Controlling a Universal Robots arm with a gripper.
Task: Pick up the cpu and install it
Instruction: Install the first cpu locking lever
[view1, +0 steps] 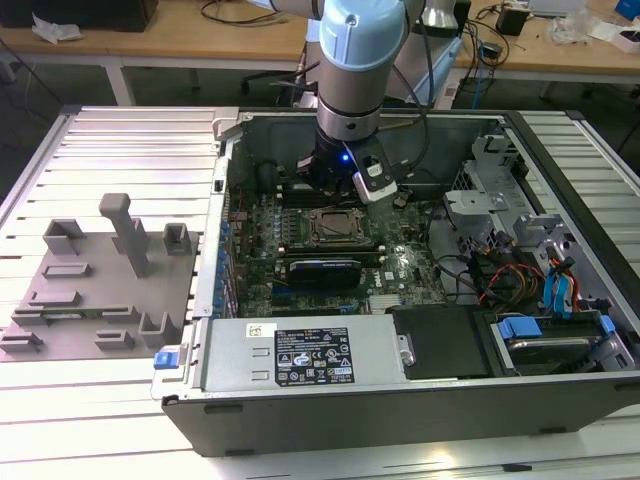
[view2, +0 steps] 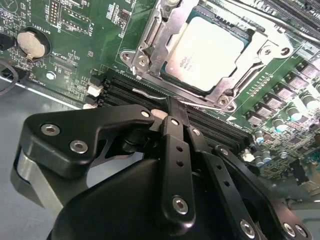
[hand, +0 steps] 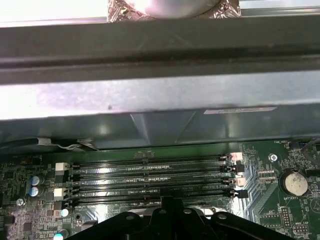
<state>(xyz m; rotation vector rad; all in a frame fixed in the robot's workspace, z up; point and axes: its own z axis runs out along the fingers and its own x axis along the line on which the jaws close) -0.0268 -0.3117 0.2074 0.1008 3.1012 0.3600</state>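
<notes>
In the second wrist view the cpu (view2: 207, 52), a flat square chip with a silver metal top, lies inside the socket frame (view2: 150, 47) on the green motherboard. The frame's metal latch lies across the chip's edges. My gripper (view2: 172, 105) hangs just beside the socket, above the black memory slots (hand: 150, 175), with its dark fingers pressed together and nothing between them. In the exterior view the gripper (view1: 338, 188) is inside the open computer case, just behind the socket (view1: 335, 228).
A grey fixture plate (view1: 100, 290) with raised blocks lies at the exterior view's left, outside the case. The power supply (view1: 300, 355) fills the near side of the case. Drive bays and coloured cables (view1: 530, 290) crowd the exterior view's right. The case wall (hand: 150, 100) rises close behind the slots.
</notes>
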